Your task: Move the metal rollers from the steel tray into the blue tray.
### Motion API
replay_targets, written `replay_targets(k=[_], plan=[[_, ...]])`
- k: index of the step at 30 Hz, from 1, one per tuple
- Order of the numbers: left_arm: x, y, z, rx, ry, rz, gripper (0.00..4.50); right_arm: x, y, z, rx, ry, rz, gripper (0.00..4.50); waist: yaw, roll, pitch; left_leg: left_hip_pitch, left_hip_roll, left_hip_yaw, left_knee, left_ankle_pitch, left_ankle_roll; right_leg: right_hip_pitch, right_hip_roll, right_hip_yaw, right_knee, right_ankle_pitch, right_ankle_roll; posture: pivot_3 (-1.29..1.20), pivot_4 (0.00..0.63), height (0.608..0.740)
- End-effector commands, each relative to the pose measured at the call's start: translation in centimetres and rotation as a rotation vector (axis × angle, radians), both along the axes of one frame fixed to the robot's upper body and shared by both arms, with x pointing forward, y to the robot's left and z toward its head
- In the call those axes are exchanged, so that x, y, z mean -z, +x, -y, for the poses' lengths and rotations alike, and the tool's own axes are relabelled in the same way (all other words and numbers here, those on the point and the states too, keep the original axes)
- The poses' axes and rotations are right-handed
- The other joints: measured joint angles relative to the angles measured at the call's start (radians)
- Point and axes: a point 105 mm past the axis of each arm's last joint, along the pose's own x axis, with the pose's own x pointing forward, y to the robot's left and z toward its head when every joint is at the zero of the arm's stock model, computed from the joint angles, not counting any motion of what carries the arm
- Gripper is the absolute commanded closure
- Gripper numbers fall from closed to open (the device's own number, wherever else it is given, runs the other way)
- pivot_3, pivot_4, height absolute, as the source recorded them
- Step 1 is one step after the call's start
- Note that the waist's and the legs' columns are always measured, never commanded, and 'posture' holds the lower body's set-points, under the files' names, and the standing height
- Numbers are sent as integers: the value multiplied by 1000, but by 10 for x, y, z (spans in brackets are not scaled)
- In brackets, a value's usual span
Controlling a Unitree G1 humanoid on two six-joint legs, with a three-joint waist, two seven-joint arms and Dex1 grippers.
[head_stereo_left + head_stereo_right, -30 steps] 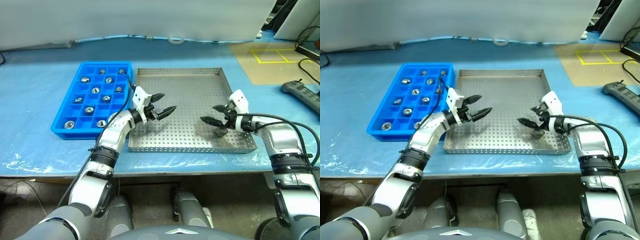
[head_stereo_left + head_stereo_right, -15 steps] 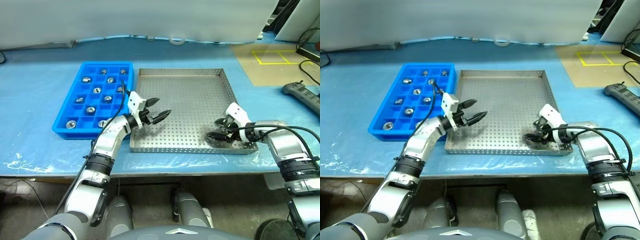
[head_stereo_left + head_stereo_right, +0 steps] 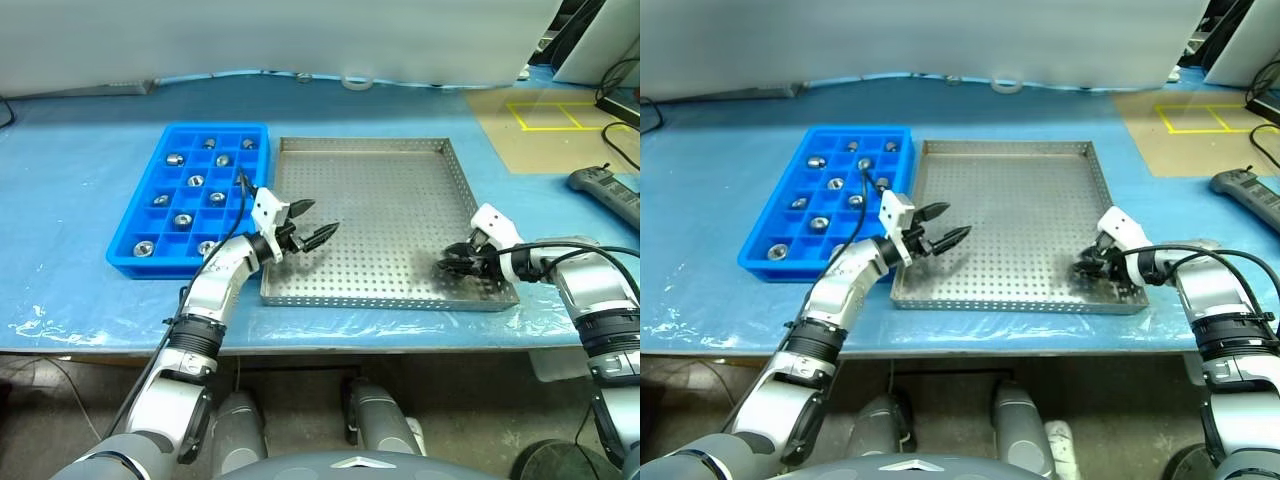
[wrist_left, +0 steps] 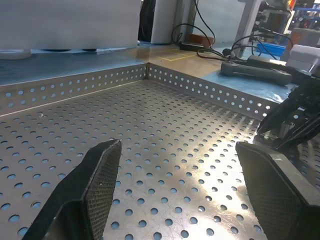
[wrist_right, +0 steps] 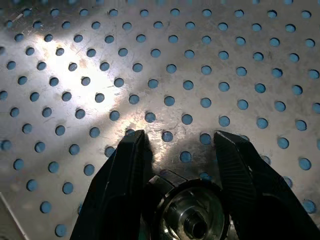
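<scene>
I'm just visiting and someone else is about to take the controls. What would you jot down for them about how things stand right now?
Right gripper: jaws shut on a metal roller at the steel tray's near right corner, not yet lifted.
Left gripper: jaws open, empty, above the steel tray's near left part beside the blue tray.
Done: about ten rollers sit in the blue tray's compartments, one to a cell.
Left: carry the gripped roller over to a free blue cell. I see no other roller on the steel tray, so it looks like the last one.
</scene>
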Motion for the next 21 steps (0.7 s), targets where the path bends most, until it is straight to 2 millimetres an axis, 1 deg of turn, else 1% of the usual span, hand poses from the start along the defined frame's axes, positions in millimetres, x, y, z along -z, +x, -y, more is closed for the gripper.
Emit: replay_targets(k=[1, 2, 4, 5, 6, 7, 10, 11, 13, 14, 16, 17, 19, 21], plan=[[-10, 0, 0, -4, -20, 33, 514, -37, 6, -28, -63, 166, 91, 2729, 0, 0, 0, 0, 0, 0, 0, 0, 0, 0, 0, 0, 0, 0, 0, -478, 150, 740], [-12, 1, -1, -12, -29, 33, 514, -47, 8, -39, -81, 222, 112, 2729, -3, 0, 0, 0, 0, 0, 0, 0, 0, 0, 0, 0, 0, 0, 0, -479, 150, 740], [-22, 9, -15, -79, -105, 26, 514, -72, 10, -80, -159, 394, 161, 2729, -10, 0, 0, 0, 0, 1, 0, 0, 0, -2, 0, 2, 1, 0, 0, -461, 150, 740], [-26, 12, -23, -116, -141, 24, 514, -80, 10, -96, -193, 452, 174, 2729, -15, 0, 0, 0, 0, 1, 0, 0, 0, -4, 1, 3, 2, 0, 0, -434, 150, 740], [-30, 15, -34, -166, -163, 29, 514, -84, 11, -111, -222, 491, 190, 2729, -17, 0, 0, 0, 1, 2, 0, 0, 0, -5, 2, 4, 3, 1, 0, -409, 150, 740], [-32, 18, -44, -215, -171, 39, 514, -86, 16, -122, -221, 515, 204, 2729, -16, 0, 0, 0, 1, 2, -1, 1, 0, -7, 2, 3, 4, 1, 0, -398, 150, 740], [-43, 22, -76, -363, -219, 79, 514, -89, 37, -148, -181, 572, 225, 2729, -6, 0, 0, -1, 3, 1, -2, 2, -3, -8, 3, 1, 5, 1, 0, -315, 150, 740], [-49, 24, -90, -438, -245, 96, 514, -89, 43, -161, -193, 575, 230, 2729, 1, 0, 0, -2, 2, 1, -2, 2, -4, -8, 3, 1, 5, 1, 0, -315, 150, 740], [-55, 27, -127, -630, -312, 111, 514, -96, 55, -195, -236, 587, 252, 2729, 6, 0, 0, -3, 2, 1, -2, 2, -4, -9, 2, 2, 4, 1, 0, -232, 150, 740], [-56, 26, -145, -709, -341, 114, 514, -103, 57, -213, -265, 612, 256, 2729, 8, 0, 0, -4, 1, 1, -2, 2, -4, -10, 2, 2, 4, 1, 0, -186, 150, 740], [-56, 14, -181, -863, -353, 143, 514, -122, 63, -258, -325, 645, 291, 2729, 6, 0, 0, -6, 2, 1, -3, 2, -4, -12, 2, 2, 5, 1, 0, -124, 150, 740], [-56, 9, -192, -910, -345, 156, 514, -127, 65, -274, -337, 646, 306, 2729, 8, 0, 0, -7, 2, 1, -4, 3, -5, -15, 2, 1, 6, 1, -1, -109, 150, 740], [-55, -1, -205, -977, -328, 170, 514, -134, 69, -294, -337, 651, 319, 2729, 29, 0, 0, -10, 4, 0, -6, 3, -7, -19, 2, -1, 7, 0, -1, -75, 150, 740], [-53, -14, -218, -1046, -324, 179, 514, -138, 67, -313, -365, 648, 330, 2729, 63, 0, 0, -10, 5, 0, -10, 5, -9, -19, 2, -4, 7, -1, -3, 16, 150, 740]])
